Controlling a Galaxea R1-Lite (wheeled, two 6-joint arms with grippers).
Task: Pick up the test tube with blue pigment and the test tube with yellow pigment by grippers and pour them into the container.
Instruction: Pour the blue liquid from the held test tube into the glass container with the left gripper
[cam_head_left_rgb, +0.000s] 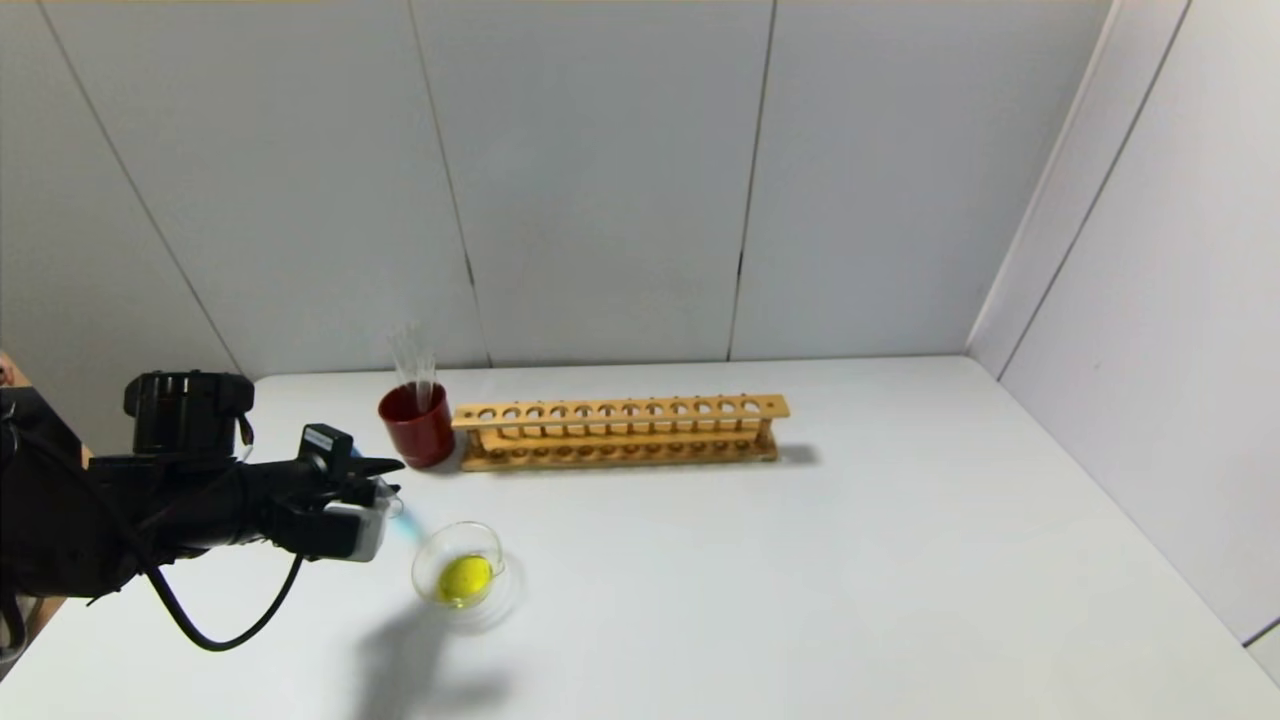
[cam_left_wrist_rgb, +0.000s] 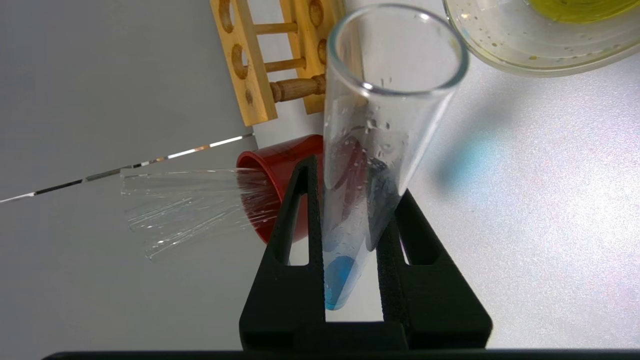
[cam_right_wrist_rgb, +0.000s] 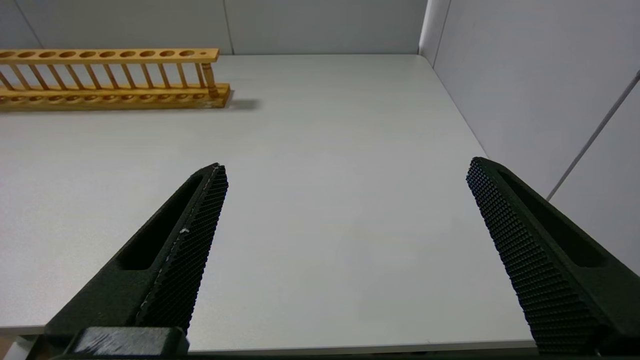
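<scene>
At the left of the white tabletop (cam_head_left_rgb: 800, 560), the left pincer (cam_head_left_rgb: 385, 478) is closed around the test tube with blue pigment (cam_left_wrist_rgb: 372, 170). Its two black fingers (cam_left_wrist_rgb: 300, 225) press on the lower part of the glass. The tube lies tilted, with its open mouth toward the container (cam_head_left_rgb: 460, 568) and a small pool of blue liquid sitting in its rounded bottom, between the fingers. Droplets cling to the inside of the glass. In the head view the tube's mouth is just beside the container's rim, on its left; whether they touch cannot be told.

The container, a shallow clear dish, stands on the tabletop near the front left and holds a pool of yellow liquid in its middle, with fine specks on its wall.

Behind it, a dark red cup (cam_head_left_rgb: 417, 424) holds a bunch of colourless clear tubes (cam_head_left_rgb: 413, 358) that stick up out of it. Just to the cup's right is a long wooden rack (cam_head_left_rgb: 620, 430) with a row of round holes, all of them unfilled.

The right pincer (cam_right_wrist_rgb: 345, 175) hangs wide open above the right part of the tabletop, gripping nothing.
</scene>
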